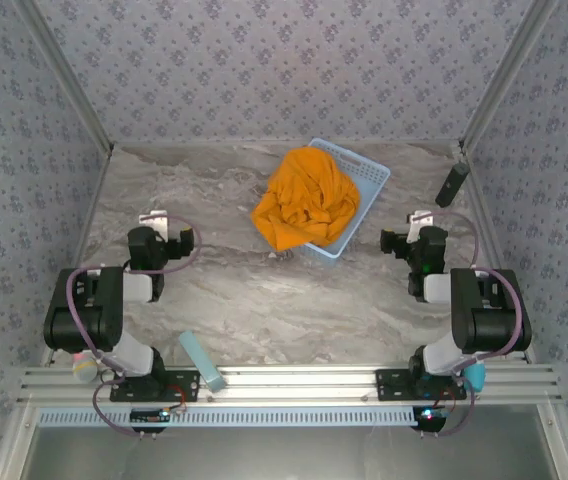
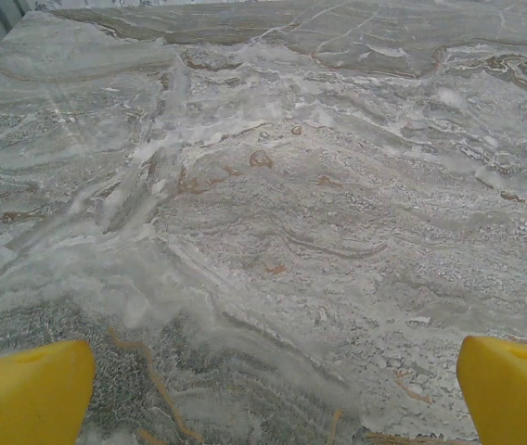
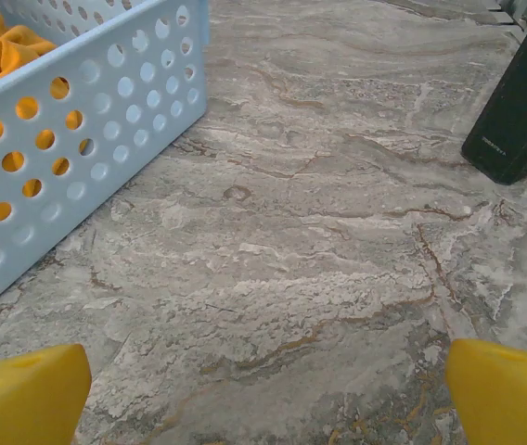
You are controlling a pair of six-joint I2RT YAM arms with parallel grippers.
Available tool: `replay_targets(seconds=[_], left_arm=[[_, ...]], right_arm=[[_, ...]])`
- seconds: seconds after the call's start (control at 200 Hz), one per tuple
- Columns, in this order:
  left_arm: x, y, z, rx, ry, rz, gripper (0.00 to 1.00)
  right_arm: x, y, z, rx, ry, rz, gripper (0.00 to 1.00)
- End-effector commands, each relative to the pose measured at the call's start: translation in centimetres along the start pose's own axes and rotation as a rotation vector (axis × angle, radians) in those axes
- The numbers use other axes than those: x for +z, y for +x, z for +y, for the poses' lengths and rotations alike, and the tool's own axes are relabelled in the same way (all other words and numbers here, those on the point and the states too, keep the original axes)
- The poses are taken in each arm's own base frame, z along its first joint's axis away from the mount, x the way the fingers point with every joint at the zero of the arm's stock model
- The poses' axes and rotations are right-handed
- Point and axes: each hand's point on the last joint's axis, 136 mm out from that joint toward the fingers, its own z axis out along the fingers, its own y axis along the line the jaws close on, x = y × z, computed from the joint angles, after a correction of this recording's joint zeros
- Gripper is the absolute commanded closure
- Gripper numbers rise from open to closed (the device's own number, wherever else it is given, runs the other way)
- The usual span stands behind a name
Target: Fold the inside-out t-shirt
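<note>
The crumpled orange-yellow cotton t-shirt [image 1: 306,198] lies heaped in the light blue perforated plastic basket [image 1: 369,172], far-centre on the grey marbled table [image 1: 244,290], folds hiding its faces; pale print on the black box [image 3: 523,102] is too small to read; left gripper [image 2: 268,399] and right gripper [image 3: 263,394], both spread wide, hold nothing.

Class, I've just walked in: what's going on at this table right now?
Nothing is being handled yet. The crumpled orange-yellow cotton t-shirt lies heaped in the light blue perforated plastic basket at the far side of the grey marbled table. The left arm's yellow fingers and the right arm's yellow fingers stand wide open over bare tabletop, apart from the shirt.
</note>
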Motion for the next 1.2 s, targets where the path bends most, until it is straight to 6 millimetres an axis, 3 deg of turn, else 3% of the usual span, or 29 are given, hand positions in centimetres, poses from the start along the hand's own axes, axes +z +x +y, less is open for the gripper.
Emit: replay_targets(seconds=[0.0, 0.949, 0.999, 1.054, 1.144, 1.194], left_arm=[[0.2, -1.3, 0.4, -0.018, -0.014, -0.033, 0.00], [0.2, -1.4, 0.6, -0.029, -0.019, -0.030, 0.00], [0.1, -1.8, 1.2, -0.043, -0.051, -0.029, 0.00], [-0.9, -3.0, 0.6, -0.020, -0.034, -0.026, 0.00], [-4.0, -5.9, 0.8, -0.053, -0.123, -0.018, 0.00], [-6.0, -7.2, 0.4, -0.096, -0.120, 0.000, 0.00]], right_arm=[[0.1, -1.2, 0.0, 0.009, -0.003, -0.031, 0.00], [0.1, -1.2, 0.0, 0.012, -0.004, -0.030, 0.00], [-0.1, -1.7, 0.0, 0.016, -0.010, -0.036, 0.00], [-0.7, -3.1, -0.4, 0.022, 0.014, -0.010, 0.00], [-2.8, -6.2, -2.0, 0.097, 0.120, 0.014, 0.00], [-3.9, -8.2, -1.4, 0.135, 0.092, 0.003, 0.00]])
